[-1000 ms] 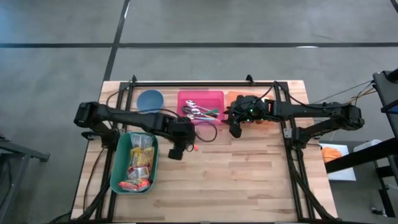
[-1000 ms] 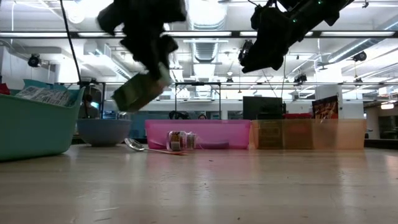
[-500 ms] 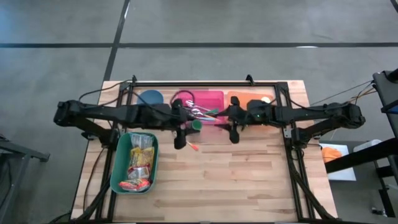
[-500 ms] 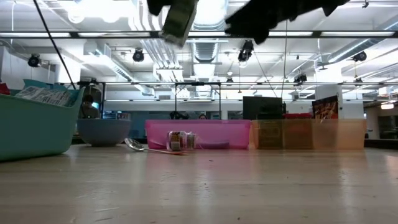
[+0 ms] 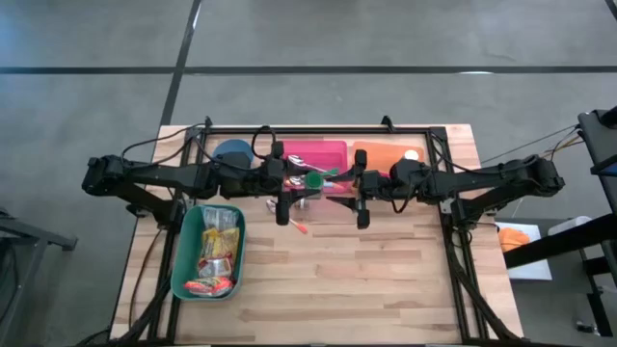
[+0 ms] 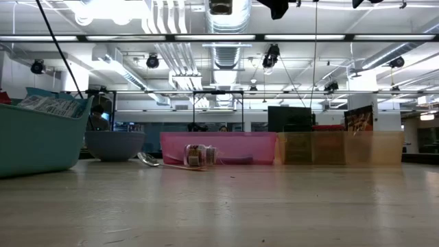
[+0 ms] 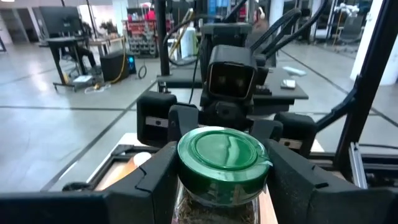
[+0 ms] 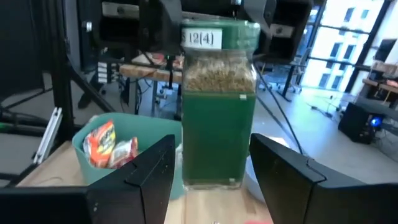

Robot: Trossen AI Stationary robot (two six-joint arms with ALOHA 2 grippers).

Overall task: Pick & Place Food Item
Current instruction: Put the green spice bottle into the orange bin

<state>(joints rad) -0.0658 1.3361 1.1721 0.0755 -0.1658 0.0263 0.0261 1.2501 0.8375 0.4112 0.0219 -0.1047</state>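
A glass jar of dried herbs with a green lid (image 7: pixel 224 152) hangs upright high above the table's middle (image 5: pixel 313 180), near the pink bin. My left gripper (image 5: pixel 299 189) is shut on it, pointing level toward the right arm. My right gripper (image 8: pixel 214 180) faces it from the table's right side (image 5: pixel 351 193), also level and open. Its fingers frame the jar's lower half (image 8: pixel 217 149) with a gap on each side. In the low view only the jar's bottom (image 6: pixel 219 7) shows at the top edge. My left gripper pinches the jar's green lid (image 7: pixel 186 200) between its two fingers (image 7: pixel 155 186). The fingers come level from the table's left side, one on each side of the jar. The jar stands upright, lid up, lifted clear of the table.
A teal basket (image 5: pixel 185 258) of snack packets sits near left. Along the far side stand a blue bowl (image 5: pixel 231 152), a pink bin (image 5: pixel 328 149) with cutlery and an orange bin (image 5: pixel 381 152). A small jar (image 6: pixel 195 155) and a spoon (image 6: pixel 147 160) lie before the pink bin.
My left gripper has risen and gone toward the far edge with the jar, tipping from pointing down to level; the jar has turned from tilted to upright. My right gripper has risen, tipped level and swung round to face the jar. Both have left the low view's top.
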